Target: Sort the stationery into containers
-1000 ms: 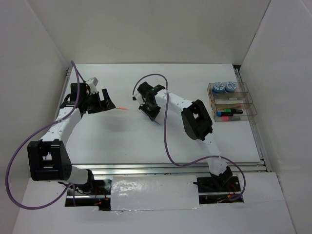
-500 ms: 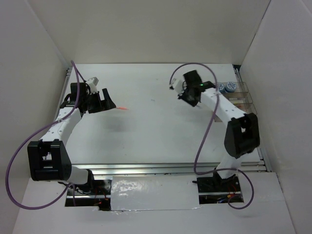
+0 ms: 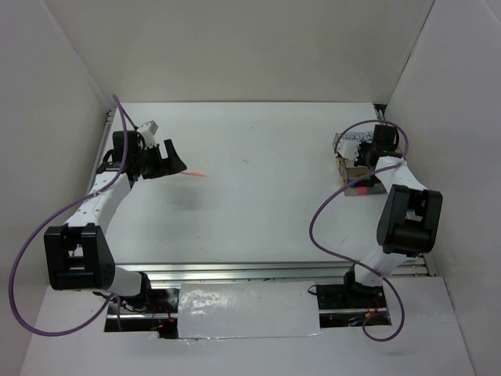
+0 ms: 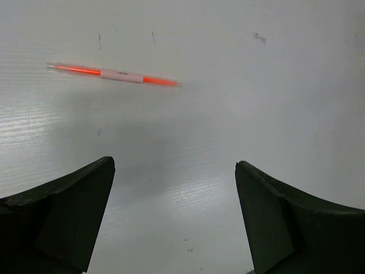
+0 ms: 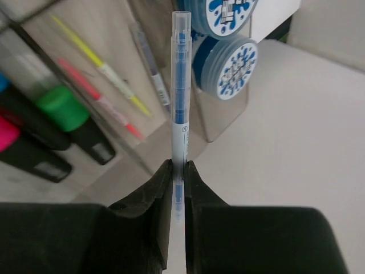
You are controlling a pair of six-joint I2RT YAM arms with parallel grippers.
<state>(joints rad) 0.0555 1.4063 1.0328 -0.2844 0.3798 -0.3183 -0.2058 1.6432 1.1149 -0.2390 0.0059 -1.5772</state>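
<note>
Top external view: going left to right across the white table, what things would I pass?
First the open black left end effector → thin orange stick → clear plastic organiser tray.

A stick (image 4: 114, 75) lies left on the counter (image 3: 258, 204) — far right, the tray (image 5: 219, 123) holds tape rolls (image 5: 231, 68), a pen (image 5: 180, 85) above.

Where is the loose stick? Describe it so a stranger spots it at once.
Start on the left side of the white table, where the left gripper hangs open. Just beyond its fingertips lies the stick: thin, orange-red, with a pale band round its middle, the only loose item there.
</note>
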